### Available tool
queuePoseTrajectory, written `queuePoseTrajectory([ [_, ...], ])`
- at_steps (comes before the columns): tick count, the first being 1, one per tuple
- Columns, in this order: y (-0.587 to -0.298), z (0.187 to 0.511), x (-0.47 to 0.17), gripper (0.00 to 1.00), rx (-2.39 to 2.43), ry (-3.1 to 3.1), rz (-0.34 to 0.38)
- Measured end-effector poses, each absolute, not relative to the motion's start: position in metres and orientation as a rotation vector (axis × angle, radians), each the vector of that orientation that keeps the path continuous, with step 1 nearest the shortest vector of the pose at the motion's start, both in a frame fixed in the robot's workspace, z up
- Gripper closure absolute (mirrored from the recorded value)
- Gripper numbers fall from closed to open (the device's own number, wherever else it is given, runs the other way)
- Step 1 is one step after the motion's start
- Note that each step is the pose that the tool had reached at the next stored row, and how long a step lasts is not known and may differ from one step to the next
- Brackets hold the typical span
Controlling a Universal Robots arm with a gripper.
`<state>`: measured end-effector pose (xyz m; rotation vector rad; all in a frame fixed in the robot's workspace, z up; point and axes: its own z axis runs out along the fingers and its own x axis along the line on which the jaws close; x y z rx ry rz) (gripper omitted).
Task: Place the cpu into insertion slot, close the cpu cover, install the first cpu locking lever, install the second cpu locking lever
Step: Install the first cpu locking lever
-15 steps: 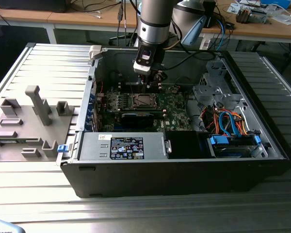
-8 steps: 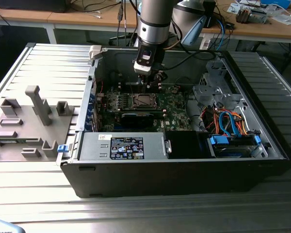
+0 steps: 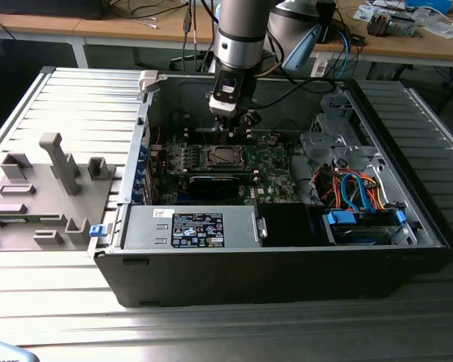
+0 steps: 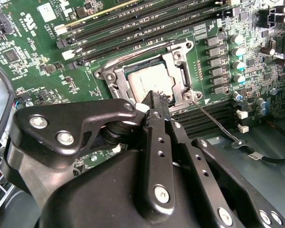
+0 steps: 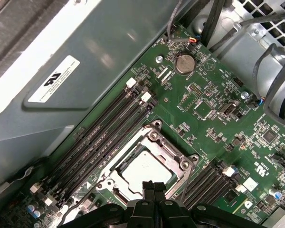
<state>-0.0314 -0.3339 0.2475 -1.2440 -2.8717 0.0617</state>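
Ribbed grey bench [image 3: 60, 302] holds an open black case [image 3: 272, 275]. The exterior view shows a printed sticker [image 3: 198, 229] on the power supply [image 3: 143, 226]; the first wrist view shows a white label [image 5: 54, 78] on the case wall. The dull silver cpu [image 5: 145, 168] sits in the slot [image 3: 220, 157] under the lowered silvery cover [image 5: 173, 152]. The gripper [image 5: 154, 184], fingers pressed together, is at the cover's edge. In the second wrist view, a thin wire lever [image 4: 213, 124] juts out.

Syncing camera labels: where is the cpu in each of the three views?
Exterior view: cpu mid green board, directly below the tool in the picture.
Second wrist view: cpu inside the cpu cover window, just past the tool tip.
First wrist view: cpu in that window, beside the long memory slots.
Shared landmark: the silvery cpu cover framing it.
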Motion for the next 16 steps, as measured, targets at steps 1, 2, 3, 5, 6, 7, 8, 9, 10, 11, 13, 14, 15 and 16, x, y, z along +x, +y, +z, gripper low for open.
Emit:
queuePoseTrajectory([
  [1,-0.3339,0.2475,-0.0314,0.89,-1.242,-2.873,0.062],
  [2,-0.3339,0.2475,-0.0314,0.89,-1.238,-2.875,0.062],
  [3,-0.3339,0.2475,-0.0314,0.89,-1.234,-2.876,0.062],
  [5,-0.3339,0.2475,-0.0314,0.89,-1.226,-2.879,0.062],
  [6,-0.3339,0.2475,-0.0314,0.89,-1.224,-2.88,0.062],
  [7,-0.3339,0.2475,-0.0314,0.89,-1.221,-2.882,0.062],
  [8,-0.3339,0.2475,-0.0314,0.89,-1.217,-2.883,0.062],
  [9,-0.3339,0.2475,-0.0314,0.89,-1.214,-2.885,0.062],
  [10,-0.3339,0.2475,-0.0314,0.89,-1.211,-2.886,0.062],
  [11,-0.3339,0.2475,-0.0314,0.89,-1.209,-2.887,0.062],
  [13,-0.3339,0.2475,-0.0314,0.89,-1.203,-2.89,0.062],
  [14,-0.3339,0.2475,-0.0314,0.89,-1.201,-2.891,0.062],
  [15,-0.3339,0.2475,-0.0314,0.89,-1.198,-2.892,0.062],
  [16,-0.3339,0.2475,-0.0314,0.89,-1.196,-2.893,0.062],
])
